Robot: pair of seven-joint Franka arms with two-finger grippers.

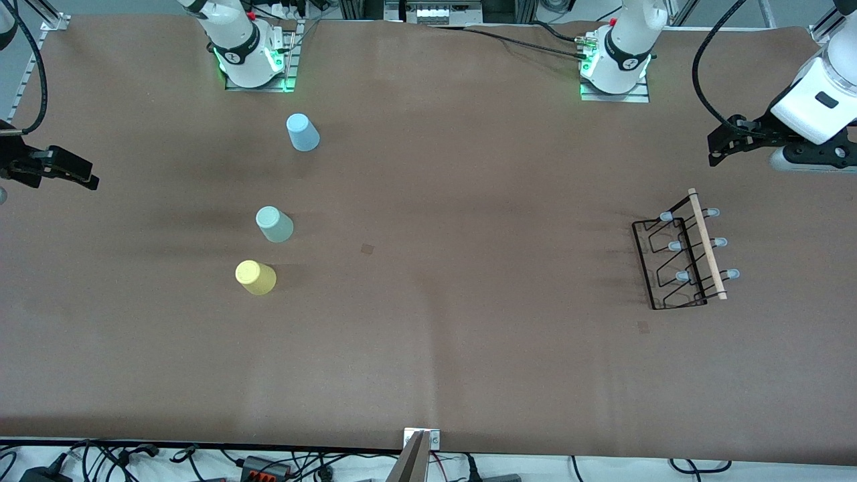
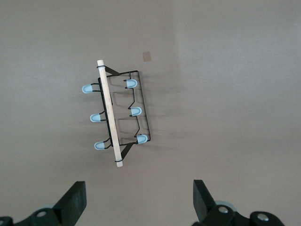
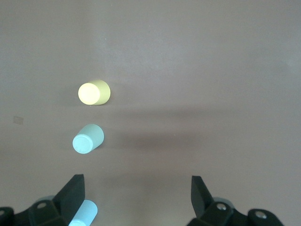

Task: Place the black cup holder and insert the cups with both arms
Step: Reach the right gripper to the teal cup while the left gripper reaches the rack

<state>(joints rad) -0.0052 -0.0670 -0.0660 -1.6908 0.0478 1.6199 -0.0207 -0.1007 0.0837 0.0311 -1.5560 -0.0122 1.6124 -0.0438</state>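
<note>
Front view: the brown paper-covered table (image 1: 428, 335) carries three small tapered plastic tumblers, all upside down, toward the right arm's end. The light blue cup (image 1: 302, 132) stands farthest from the camera, the pale mint green cup (image 1: 274, 224) nearer, and the yellow cup (image 1: 255, 277) nearest, just beside the mint one. The right gripper (image 1: 73, 175) hangs over the table's edge at that end, well apart from the cups, empty. The left gripper (image 1: 723, 144) hovers at the left arm's end, over the table close to the thin black wire cup holder with a light wooden bar and six pale blue-tipped prongs (image 1: 683, 251), which sits on the table nearer the camera than the claw.

Left wrist view: the left gripper (image 2: 138, 197) is spread wide and holds nothing; the cup holder (image 2: 117, 113) lies below and ahead of its fingers (image 2: 75, 200).

Right wrist view: the right gripper (image 3: 136, 195) is likewise wide and empty. The yellow cup (image 3: 93, 92) and mint cup (image 3: 87, 138) lie ahead of it, and the blue cup (image 3: 84, 214) shows just beside one of its fingers (image 3: 70, 195).
</note>
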